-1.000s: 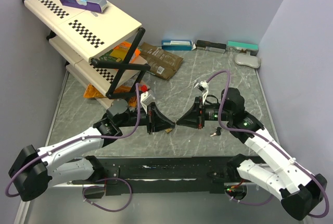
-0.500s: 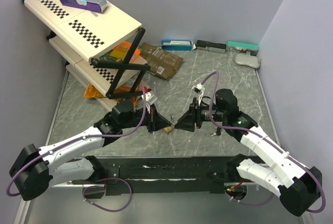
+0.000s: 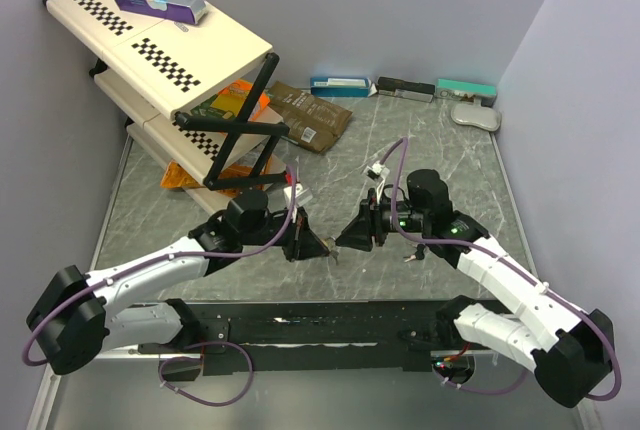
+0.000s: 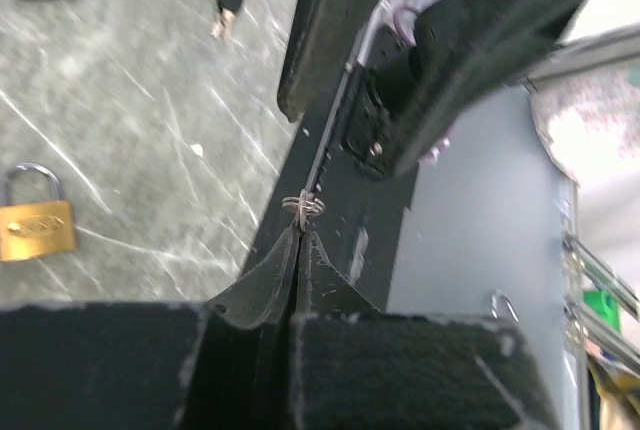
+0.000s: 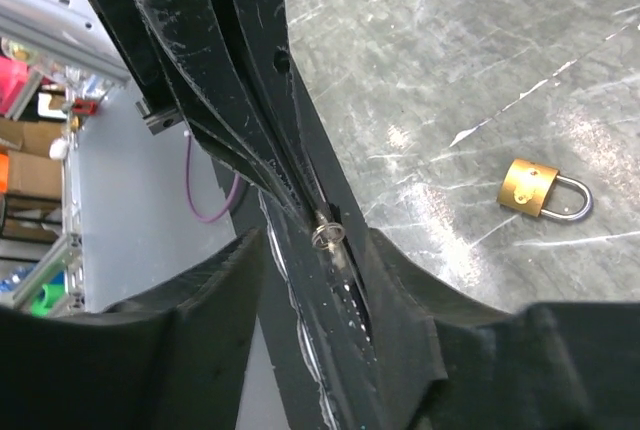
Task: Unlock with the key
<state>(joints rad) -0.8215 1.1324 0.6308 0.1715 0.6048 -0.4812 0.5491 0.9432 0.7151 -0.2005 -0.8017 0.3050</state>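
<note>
Two sets of jaws meet tip to tip well above the bench (image 3: 450,160). The left jaws are pressed together on a small steel key ring (image 4: 303,207), which pokes from their tips; the key itself is hidden. The right jaws stand apart, straddling those tips. A brass padlock (image 5: 540,188) lies flat on the bench below them. Farther off lie black-headed keys (image 4: 215,0).
</note>
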